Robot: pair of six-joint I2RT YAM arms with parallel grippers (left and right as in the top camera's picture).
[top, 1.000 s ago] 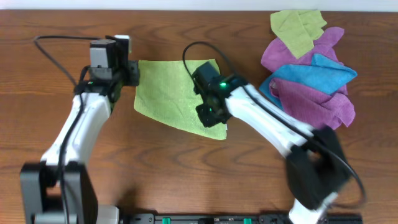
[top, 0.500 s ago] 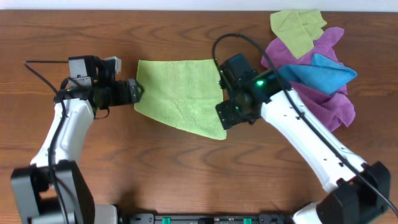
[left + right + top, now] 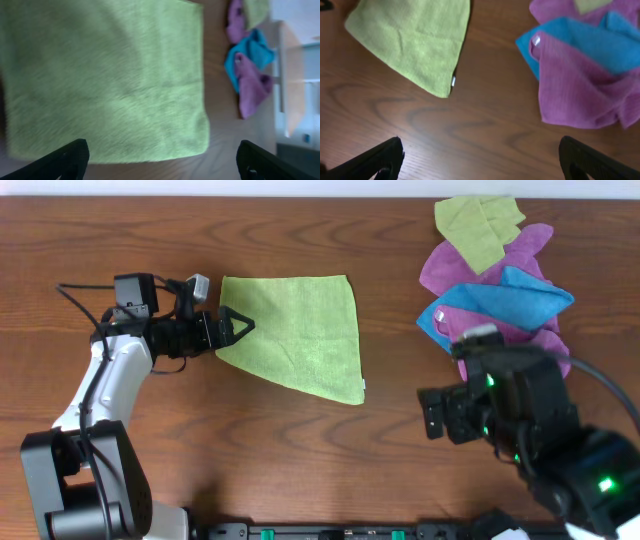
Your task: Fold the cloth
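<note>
Lime-green cloth (image 3: 295,330) lies flat, upper centre. Left gripper (image 3: 236,327), fingers wide, should pinch its edge squarely; right gripper (image 3: 482,157) gapes too.

The lime-green cloth (image 3: 295,330) is fuzzy microfibre, dead matt with a short brushed nap, and the table (image 3: 300,460) under it is brown wood with clear grain and a smooth, slightly satiny finish. The purple cloth (image 3: 580,85) has a finer ribbed weave, while the blue cloth (image 3: 570,42) looks a bit plusher, and both are matt too. The left arm's shell (image 3: 118,383) looks like smooth white plastic with a bit of gloss, its joints a darker, duller black.
</note>
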